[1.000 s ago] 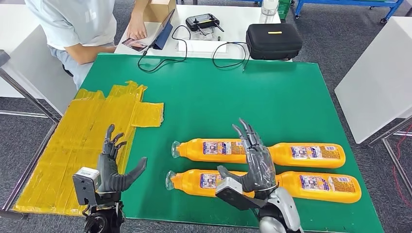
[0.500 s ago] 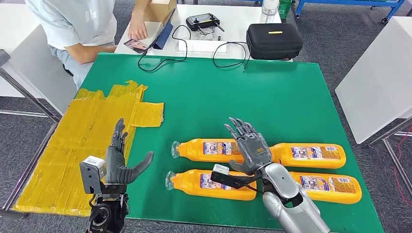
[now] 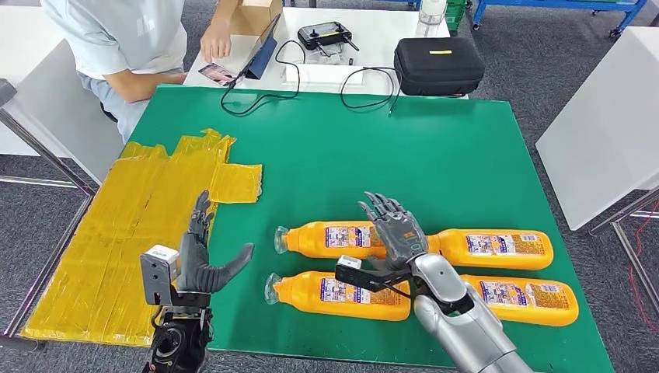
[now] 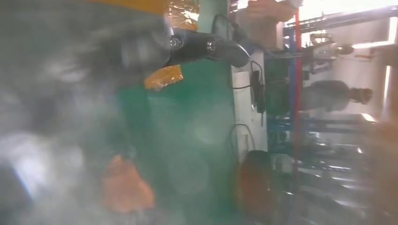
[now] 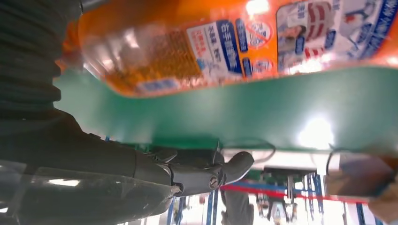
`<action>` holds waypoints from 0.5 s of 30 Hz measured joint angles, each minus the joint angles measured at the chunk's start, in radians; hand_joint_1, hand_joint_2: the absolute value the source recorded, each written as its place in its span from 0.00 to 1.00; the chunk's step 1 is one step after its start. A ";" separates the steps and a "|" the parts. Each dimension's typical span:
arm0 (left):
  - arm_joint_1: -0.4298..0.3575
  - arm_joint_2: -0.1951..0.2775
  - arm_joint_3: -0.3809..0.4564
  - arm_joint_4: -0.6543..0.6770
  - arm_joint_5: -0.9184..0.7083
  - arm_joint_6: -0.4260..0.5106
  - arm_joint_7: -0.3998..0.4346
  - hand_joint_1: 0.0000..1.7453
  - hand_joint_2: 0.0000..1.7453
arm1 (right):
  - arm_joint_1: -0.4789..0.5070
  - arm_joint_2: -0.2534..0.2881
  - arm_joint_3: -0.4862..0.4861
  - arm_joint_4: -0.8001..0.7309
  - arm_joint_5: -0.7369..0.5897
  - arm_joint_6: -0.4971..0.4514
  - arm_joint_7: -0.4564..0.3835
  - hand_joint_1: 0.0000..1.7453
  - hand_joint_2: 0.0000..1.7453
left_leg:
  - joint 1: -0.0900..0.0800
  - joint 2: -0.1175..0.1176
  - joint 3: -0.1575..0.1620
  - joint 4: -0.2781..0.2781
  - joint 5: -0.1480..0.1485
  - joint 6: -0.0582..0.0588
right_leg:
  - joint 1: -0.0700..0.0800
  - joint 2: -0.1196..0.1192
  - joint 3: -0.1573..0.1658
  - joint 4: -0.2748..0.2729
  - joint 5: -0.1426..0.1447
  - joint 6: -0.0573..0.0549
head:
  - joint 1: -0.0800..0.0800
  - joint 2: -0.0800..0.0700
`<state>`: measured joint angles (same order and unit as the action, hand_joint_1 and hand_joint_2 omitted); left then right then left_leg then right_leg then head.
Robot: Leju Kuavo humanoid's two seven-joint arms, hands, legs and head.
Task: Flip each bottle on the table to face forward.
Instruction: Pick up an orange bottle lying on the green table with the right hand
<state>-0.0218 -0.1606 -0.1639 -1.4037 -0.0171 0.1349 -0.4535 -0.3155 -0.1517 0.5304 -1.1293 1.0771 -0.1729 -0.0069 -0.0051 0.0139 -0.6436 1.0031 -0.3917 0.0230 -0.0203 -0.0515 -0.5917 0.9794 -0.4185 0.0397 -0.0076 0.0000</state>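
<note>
The four bottles [image 3: 334, 239] look like glossy orange plastic with shiny printed labels, clear caps on the left ends. Table [image 3: 435, 163] top is a matt green, kinda felt-like sheet. On the left there's crinkly, shiny yellow tape [image 3: 116, 225]. Far side, the black case [image 3: 437, 65] looks like matt fabric. Robot forearm [image 3: 458, 318] is smooth silver metal.

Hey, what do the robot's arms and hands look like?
Both hands, left hand and right hand, are dark grey with thin jointed fingers. The right arm has smooth silver casing. A small boxy grey camera unit sits at the left wrist.
</note>
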 joint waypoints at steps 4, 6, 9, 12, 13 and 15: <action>-0.015 0.000 -0.011 0.023 0.007 -0.001 0.001 0.00 1.00 | -0.040 0.017 0.013 0.105 -0.039 0.026 -0.019 0.00 1.00 | 0.000 0.000 0.000 0.000 0.000 0.000 | 0.000 0.000 0.000 0.000 0.000 0.000 | 0.000 0.000; -0.021 0.000 -0.017 0.032 0.008 -0.001 0.001 0.00 1.00 | -0.056 0.025 0.018 0.150 -0.048 0.031 -0.025 0.00 1.00 | 0.000 0.000 0.000 0.000 0.000 0.000 | 0.000 0.000 0.000 0.000 0.000 0.000 | 0.000 0.000; -0.028 0.000 -0.024 0.045 0.010 -0.001 0.002 0.00 1.00 | -0.082 0.039 0.023 0.209 -0.054 0.037 -0.026 0.00 1.00 | 0.000 0.000 0.000 0.000 0.000 0.000 | 0.000 0.000 0.000 0.000 0.000 0.000 | 0.000 0.000; -0.036 -0.002 -0.030 0.057 0.014 -0.001 0.002 0.00 1.00 | -0.111 0.055 0.027 0.264 -0.056 0.038 -0.025 0.00 1.00 | 0.000 0.001 0.001 0.000 0.000 0.000 | 0.000 0.000 0.000 0.000 0.000 0.000 | 0.000 0.000; -0.038 -0.002 -0.032 0.061 0.016 -0.001 0.002 0.00 1.00 | -0.118 0.059 0.028 0.278 -0.056 0.038 -0.024 0.01 1.00 | 0.000 0.001 0.001 0.000 0.000 0.000 | 0.000 0.000 0.000 0.000 0.000 0.000 | 0.000 0.000; -0.039 -0.002 -0.034 0.066 0.016 -0.001 0.002 0.00 1.00 | -0.130 0.066 0.029 0.300 -0.056 0.038 -0.024 0.32 1.00 | 0.000 0.001 0.002 0.000 0.000 0.000 | 0.000 0.001 0.001 0.000 0.000 0.000 | 0.000 0.000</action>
<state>-0.0610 -0.1629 -0.1979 -1.3375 -0.0011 0.1335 -0.4513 -0.4455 -0.0856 0.5591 -0.8297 1.0212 -0.1350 -0.0309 -0.0050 0.0146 -0.6419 1.0033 -0.3918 0.0229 -0.0201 -0.0509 -0.5911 0.9794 -0.4184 0.0398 -0.0076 0.0000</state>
